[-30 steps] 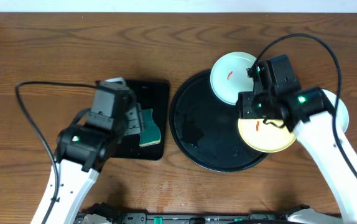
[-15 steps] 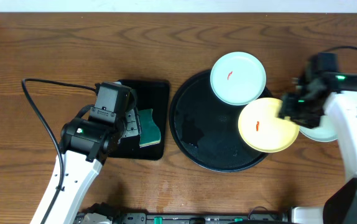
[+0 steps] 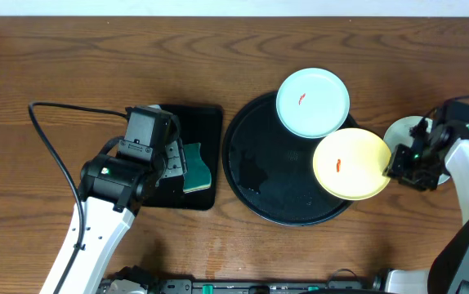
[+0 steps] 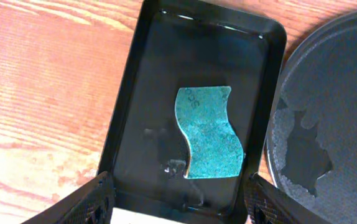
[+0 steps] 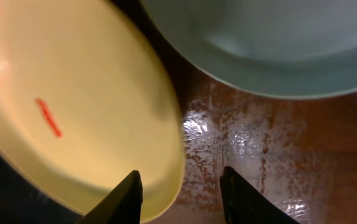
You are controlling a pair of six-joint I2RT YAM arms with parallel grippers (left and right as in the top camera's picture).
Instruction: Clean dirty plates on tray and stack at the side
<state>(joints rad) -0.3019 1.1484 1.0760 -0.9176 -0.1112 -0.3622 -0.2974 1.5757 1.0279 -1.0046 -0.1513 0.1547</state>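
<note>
The right gripper [image 5: 181, 198] hangs low over the brown wood-grain tabletop [image 3: 96, 65], just off the 3 o'clock edge of the large round black tray [image 3: 255, 139]. Its two fingers are spread apart and hold nothing — just the yellow plate's rim and wet, shiny wood show between them. The pale yellow round plate [image 3: 357, 171], marked with a small red streak [image 3: 337, 164] at its centre, lies toward 9 o'clock from that gripper, partly on the tray and overhanging its rim. In the wrist view its edge runs right beside one finger, so the rim is the nearest thing to take, and being round it has no long axis to line up with. A pale mint-blue round plate [image 3: 313, 102], also streaked, rests at the tray's 1 o'clock, and a second mint plate [image 3: 399, 132] lies off the tray on bare wood at the gripper's 12 o'clock. The left gripper [image 4: 181, 202], fingers wide and empty, hovers over a teal sponge [image 4: 209, 134] in the small rectangular black tray [image 4: 135, 93] — well apart from every plate. I'd judge the right arm far the nearer to the yellow plate.
</note>
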